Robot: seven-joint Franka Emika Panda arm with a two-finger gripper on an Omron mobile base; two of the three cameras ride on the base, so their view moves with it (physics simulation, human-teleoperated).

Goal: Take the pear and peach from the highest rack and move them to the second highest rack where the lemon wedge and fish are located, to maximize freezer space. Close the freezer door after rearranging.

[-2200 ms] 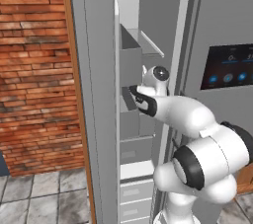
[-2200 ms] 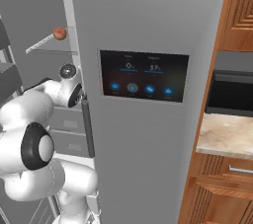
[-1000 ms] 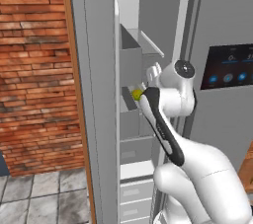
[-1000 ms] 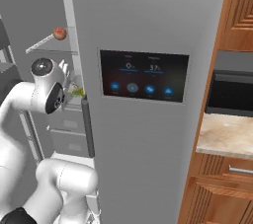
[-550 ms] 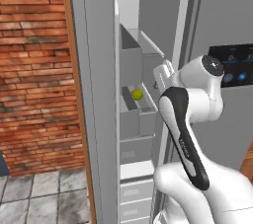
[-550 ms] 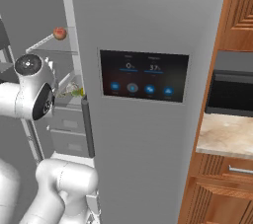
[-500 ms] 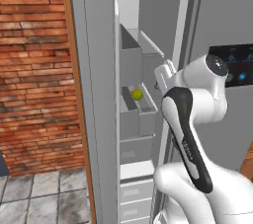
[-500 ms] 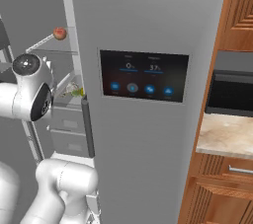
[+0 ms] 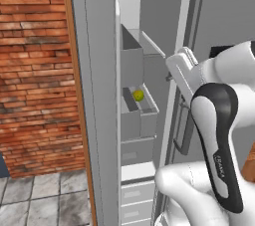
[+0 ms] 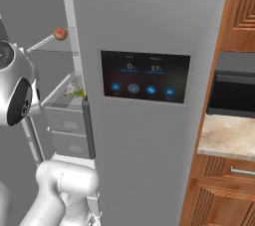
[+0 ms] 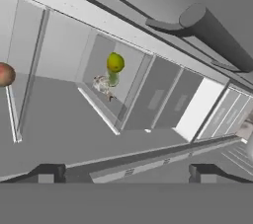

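The yellow-green pear (image 11: 115, 62) lies on the second highest rack (image 11: 101, 114), beside a pale fish (image 11: 102, 84) and a pale green piece that may be the lemon wedge. The pear (image 9: 138, 95) also shows from the left base view in the open freezer. The reddish peach (image 10: 60, 33) sits on the highest rack (image 10: 47, 46), and in the hand view the peach (image 11: 5, 75) is at the left edge. My gripper (image 11: 126, 173) is open and holds nothing. It hangs back from both racks, outside the freezer. The hand (image 9: 180, 70) is level with the upper rack.
The freezer door (image 9: 94, 95) stands wide open at the left, next to a brick wall (image 9: 35, 70). A dark bar handle (image 11: 212, 30) on the shut neighbouring door (image 10: 149, 120) passes close to my hand. Closed drawers (image 9: 137, 190) lie below the racks.
My arm has drawn back out of the second rack and swung up and to the right. The pear stays on that rack, free of my fingers.
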